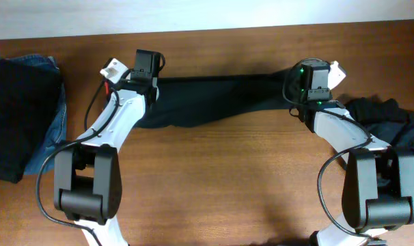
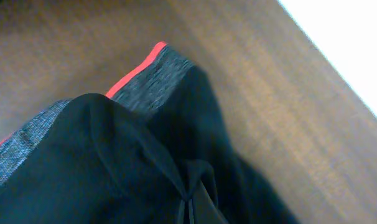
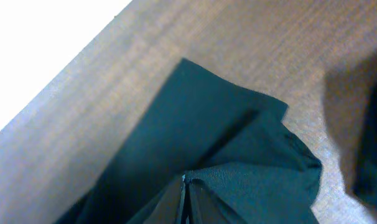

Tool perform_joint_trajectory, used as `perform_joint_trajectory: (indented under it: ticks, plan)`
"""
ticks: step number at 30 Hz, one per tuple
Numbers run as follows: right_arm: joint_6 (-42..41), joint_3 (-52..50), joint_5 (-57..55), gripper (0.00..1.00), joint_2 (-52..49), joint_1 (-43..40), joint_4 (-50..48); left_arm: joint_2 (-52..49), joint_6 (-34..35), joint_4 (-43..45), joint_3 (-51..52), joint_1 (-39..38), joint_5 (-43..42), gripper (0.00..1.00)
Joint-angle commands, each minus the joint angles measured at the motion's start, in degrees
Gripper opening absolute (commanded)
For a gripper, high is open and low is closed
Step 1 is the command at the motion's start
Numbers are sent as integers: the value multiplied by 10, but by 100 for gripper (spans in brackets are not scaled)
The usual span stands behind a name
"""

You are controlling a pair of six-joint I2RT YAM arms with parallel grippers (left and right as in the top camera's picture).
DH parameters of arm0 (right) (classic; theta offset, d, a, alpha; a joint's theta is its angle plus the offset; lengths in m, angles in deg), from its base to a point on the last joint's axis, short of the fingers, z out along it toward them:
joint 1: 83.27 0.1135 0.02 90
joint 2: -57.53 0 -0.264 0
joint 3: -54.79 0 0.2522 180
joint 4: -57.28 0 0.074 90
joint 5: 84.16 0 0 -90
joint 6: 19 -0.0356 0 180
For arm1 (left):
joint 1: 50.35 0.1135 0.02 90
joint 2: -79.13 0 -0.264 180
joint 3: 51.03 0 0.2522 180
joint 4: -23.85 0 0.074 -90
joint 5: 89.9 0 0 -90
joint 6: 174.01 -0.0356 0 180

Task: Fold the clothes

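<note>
Black trousers (image 1: 221, 99) are stretched along the far side of the table (image 1: 227, 191) between both arms. The left claw (image 2: 188, 208) is pinching bunched cloth just behind the grey, red-edged waistband (image 2: 154, 81), and the right claw (image 3: 185, 199) is pinching what looks like the leg end. The cloth reads light, thin and limp, likely to sag, wrinkle and slide on the wood rather than hold a crease, so the best holds are probably the edges and corners at waistband and hem, with tension between the claws. More garments sit in a left heap (image 1: 22, 116) and a right heap (image 1: 384, 116).
</note>
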Motion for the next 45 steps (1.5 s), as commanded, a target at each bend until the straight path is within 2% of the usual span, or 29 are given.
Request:
perform_joint_trajectory:
  ticks: [1,4,5,8,9,11,13,16,17,20,24,28,30,33,34,36,38,40,42,45]
  plan:
    - [1,7,-26,6,-5,-2,-19,-28,-21,31,-2,4,27,1]
    - [1,7,-32,8,-12,-2,-34,-42,-22,54,-2,4,30,2]
    - [1,7,-36,11,-17,-2,-42,-45,-22,67,-2,4,35,7]
    - [1,7,-37,85,-38,-2,-77,-49,-22,109,-2,4,55,51]
    - [1,7,-37,98,-42,-2,-84,-50,-28,123,-2,4,58,64]
    - [1,7,-37,99,-50,-2,-88,-50,-84,166,-2,7,57,81]
    - [12,7,-37,99,-52,-2,-90,-50,-113,184,-2,10,55,86]
    - [49,7,-30,99,-50,-2,-97,-49,-181,184,-5,12,36,87]
    - [63,7,-20,99,-47,-2,-96,-49,-197,176,-8,12,24,92]
    - [93,7,20,99,-29,-2,-86,-49,-207,81,-43,14,-18,96]
    - [93,7,52,99,0,-2,-48,-49,-207,-51,-90,30,-83,97]
    - [115,7,86,99,17,-2,-10,-49,-207,-126,-110,47,-139,96]
    - [118,7,100,99,21,-2,17,-49,-194,-161,-111,61,-192,96]
    - [118,7,107,99,21,-2,51,-49,-150,-209,-111,80,-216,80]
    - [118,7,111,99,20,-2,64,-49,-145,-222,-111,88,-216,69]
    - [118,7,110,99,20,-2,70,-49,-145,-230,-111,98,-215,59]
    - [118,7,110,99,20,-2,69,-49,-148,-229,-111,101,-207,54]
    - [118,7,111,99,20,-2,70,-49,-150,-222,-111,101,-168,41]
    - [118,7,111,99,20,-2,70,-50,-158,-214,-111,101,-137,37]
    - [118,7,111,99,20,-2,70,-58,-233,-182,-111,101,-133,36]
